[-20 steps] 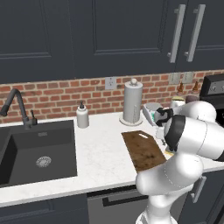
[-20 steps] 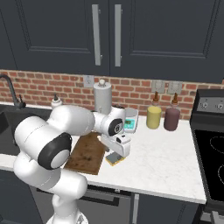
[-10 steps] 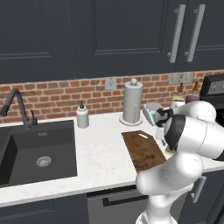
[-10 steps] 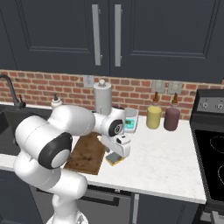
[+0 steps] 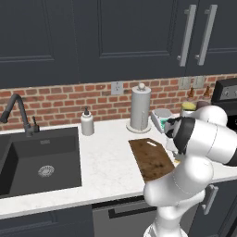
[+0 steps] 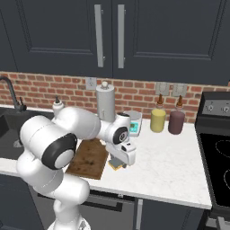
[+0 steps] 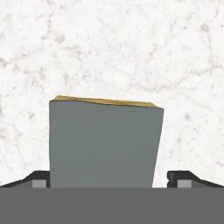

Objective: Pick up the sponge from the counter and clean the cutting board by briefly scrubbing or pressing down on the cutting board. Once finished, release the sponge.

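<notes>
2 dark fingertips [image 7: 38,178] flank the sponge [image 7: 104,142], grey scrub face toward the camera, so the gripper [image 6: 119,162] straddles it on the counter [image 6: 170,166] just beside the cutting board [image 6: 87,158]. Whether the jaws already clamp, I cannot tell.

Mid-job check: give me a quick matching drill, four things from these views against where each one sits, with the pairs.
Things:
1. sponge
2. cutting board
3. paper towel roll
4. soap dispenser

Places:
A. by the sink's back right corner
B. between the gripper's fingertips
C. at the brick wall, behind the board
D. flat on the counter, left of the sponge

Pairs: 1-B, 2-D, 3-C, 4-A
</notes>
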